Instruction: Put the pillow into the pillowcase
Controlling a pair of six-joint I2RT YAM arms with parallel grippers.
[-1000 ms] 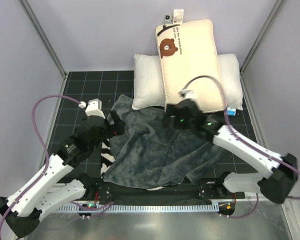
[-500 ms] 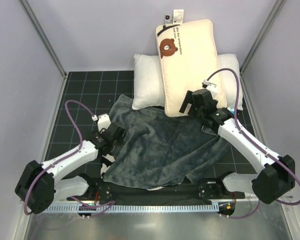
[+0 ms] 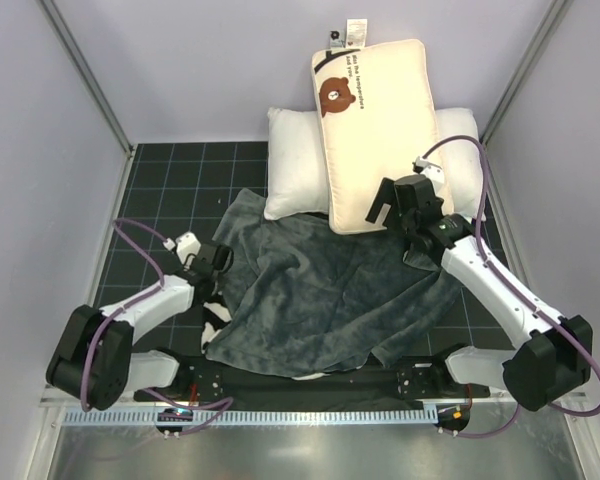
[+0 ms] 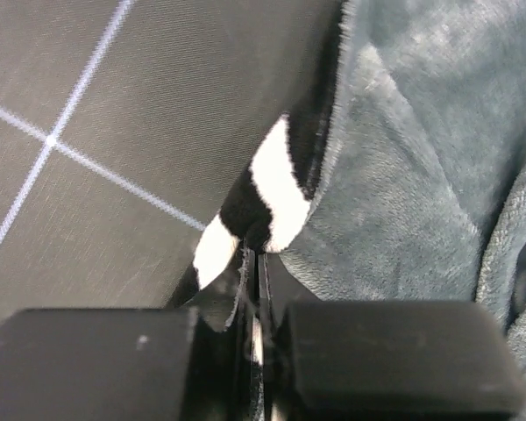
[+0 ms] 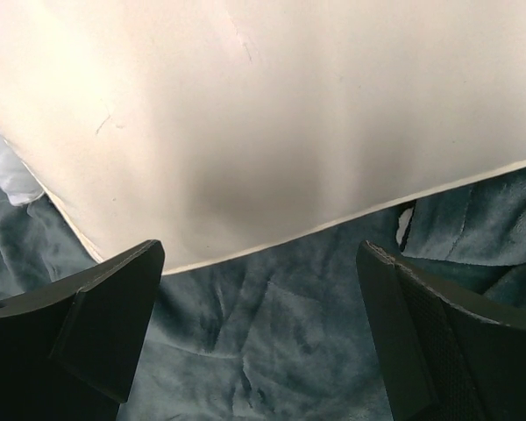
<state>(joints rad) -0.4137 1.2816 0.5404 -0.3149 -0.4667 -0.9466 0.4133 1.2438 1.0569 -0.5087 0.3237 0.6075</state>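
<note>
The cream pillow with the bear face leans at the back, its near end resting on the pillowcase. The pillowcase lies crumpled, dark grey side up, with zebra stripes showing at its left edge. My left gripper is at that left edge, shut on the striped hem. My right gripper hovers open over the pillow's near edge. Grey pillowcase plush lies between its spread fingers, and nothing is held.
A puffier plain white pillow lies under the cream one at the back. The black gridded mat shows left of the fabric. Grey walls close in both sides. A small blue-and-white object sits near the right arm.
My left gripper dropped to the pillowcase's left edge and shut on the striped hem. My right gripper moved right and back to the pillow's near end, staying open.
</note>
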